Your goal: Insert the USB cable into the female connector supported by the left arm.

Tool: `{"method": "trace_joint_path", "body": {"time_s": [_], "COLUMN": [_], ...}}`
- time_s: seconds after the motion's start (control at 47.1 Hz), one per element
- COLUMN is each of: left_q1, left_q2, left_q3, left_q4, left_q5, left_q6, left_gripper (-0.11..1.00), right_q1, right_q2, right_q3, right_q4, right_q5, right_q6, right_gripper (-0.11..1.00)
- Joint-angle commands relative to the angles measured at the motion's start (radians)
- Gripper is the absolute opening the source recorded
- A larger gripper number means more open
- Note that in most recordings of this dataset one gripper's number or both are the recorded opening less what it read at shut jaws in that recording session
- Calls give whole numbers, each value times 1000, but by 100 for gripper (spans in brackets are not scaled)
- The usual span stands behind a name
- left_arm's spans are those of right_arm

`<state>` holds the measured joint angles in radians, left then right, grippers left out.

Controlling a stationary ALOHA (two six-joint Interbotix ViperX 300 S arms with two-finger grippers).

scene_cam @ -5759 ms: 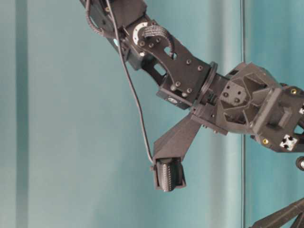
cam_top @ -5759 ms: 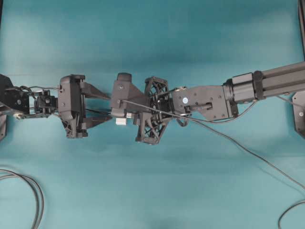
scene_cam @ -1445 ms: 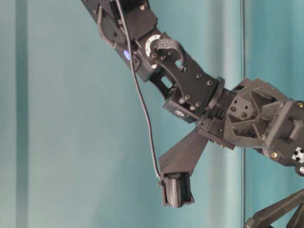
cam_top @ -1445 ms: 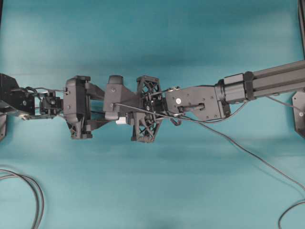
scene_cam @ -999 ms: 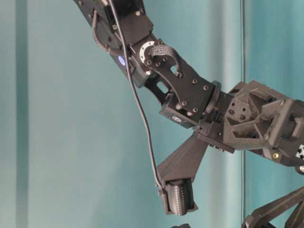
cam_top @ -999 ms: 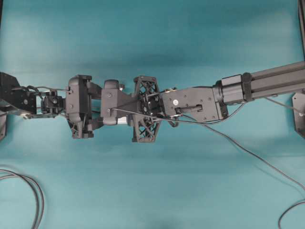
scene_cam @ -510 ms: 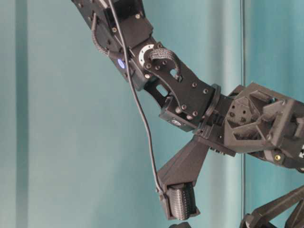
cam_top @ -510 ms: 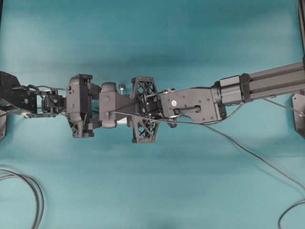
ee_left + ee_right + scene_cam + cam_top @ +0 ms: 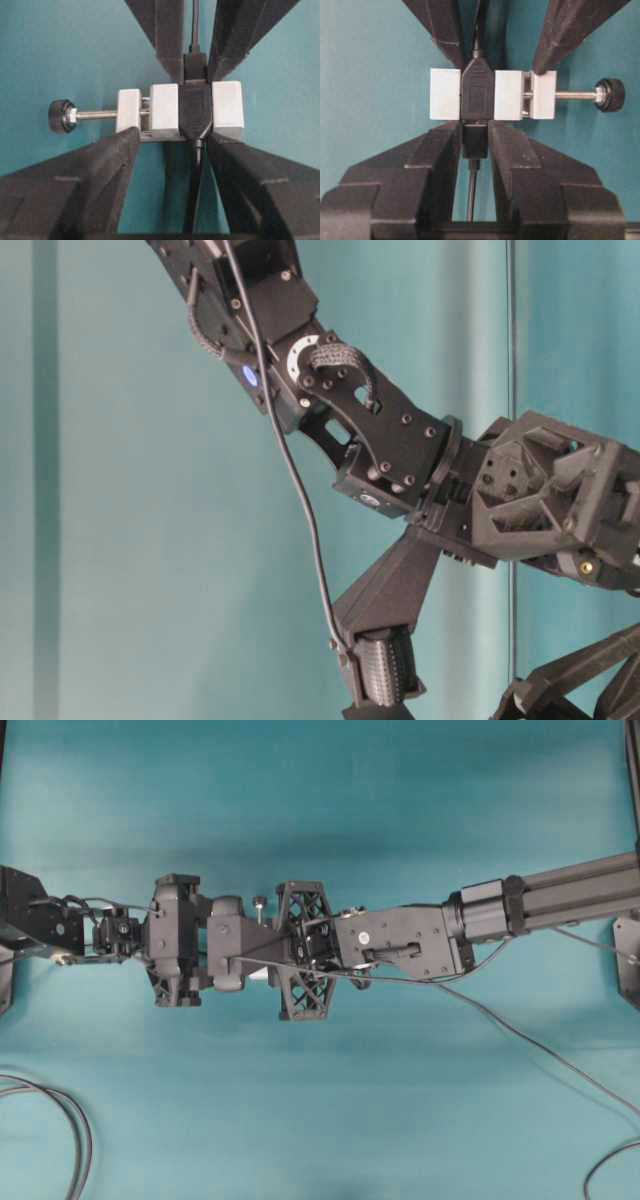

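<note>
Plug looks seated in the socket; release is left.

The right black gripper (image 9: 475,142) pinches the dark USB cable plug (image 9: 475,141), flush against the white clamped female connector (image 9: 195,109); the left black gripper (image 9: 170,142) clasps that block.

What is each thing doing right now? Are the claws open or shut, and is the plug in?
left gripper: shut on the white clamp of the female connector.
right gripper: shut on the black plug of the USB cable.
USB cable: plug butts against the socket, no metal showing; looks plugged in.
female connector: held in the white clamp.
</note>
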<state>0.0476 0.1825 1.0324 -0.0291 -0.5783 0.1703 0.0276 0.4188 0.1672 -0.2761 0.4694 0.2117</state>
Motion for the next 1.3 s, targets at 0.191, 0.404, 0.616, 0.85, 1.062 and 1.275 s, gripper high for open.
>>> {"method": "trace_joint_path", "body": {"time_s": [0.191, 0.404, 0.616, 0.85, 1.062, 1.275], "left_q1": [-8, -8, -8, 5, 11, 11], "left_q2": [11, 0, -29, -97, -193, -275], "left_q3": [-43, -31, -12, 66, 146, 175], "left_q4": [5, 5, 3, -5, -12, -12], "left_q5": [-14, -12, -12, -15, -20, -3], "left_q6": [-2, -2, -3, -3, -5, -6], "left_gripper": [65, 69, 70, 71, 71, 71], "right_q1": [-3, -5, -3, -8, -8, -18], "right_q2": [-23, -43, -60, -115, -222, -330], "right_q3": [-34, -11, 3, 66, 190, 336], "right_q4": [-6, -6, -6, -6, -6, -6], "right_q5": [2, 0, -8, -8, -63, -163], "right_q6": [12, 17, 28, 26, 35, 64], "right_gripper": [21, 21, 55, 70, 70, 70]}}
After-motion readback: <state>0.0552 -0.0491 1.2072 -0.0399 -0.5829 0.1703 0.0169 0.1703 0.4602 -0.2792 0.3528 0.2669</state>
